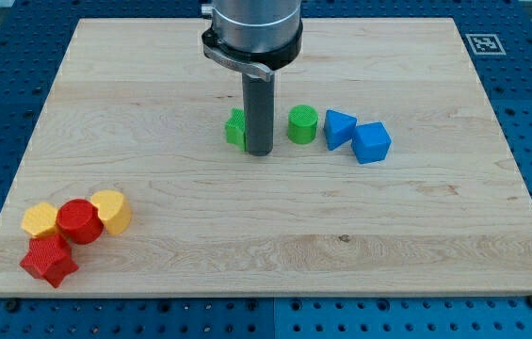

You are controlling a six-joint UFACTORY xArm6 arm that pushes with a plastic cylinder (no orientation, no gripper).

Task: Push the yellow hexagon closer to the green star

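Observation:
My tip [260,152] rests on the board near its middle top, right beside a green block [235,129] that looks like the star; the rod hides its right part. Two yellow blocks lie far off at the view's bottom left: one with flat sides that looks like the hexagon [40,220], and a rounder one [111,211]. A red cylinder [79,222] sits between them, touching both. My tip is well apart from the yellow blocks, up and to the right of them.
A red star [49,261] lies just below the yellow hexagon. A green cylinder [303,124] stands right of my tip, then a blue triangle-like block [340,128] and a blue cube [372,143]. The wooden board [416,245] ends close to the bottom-left cluster.

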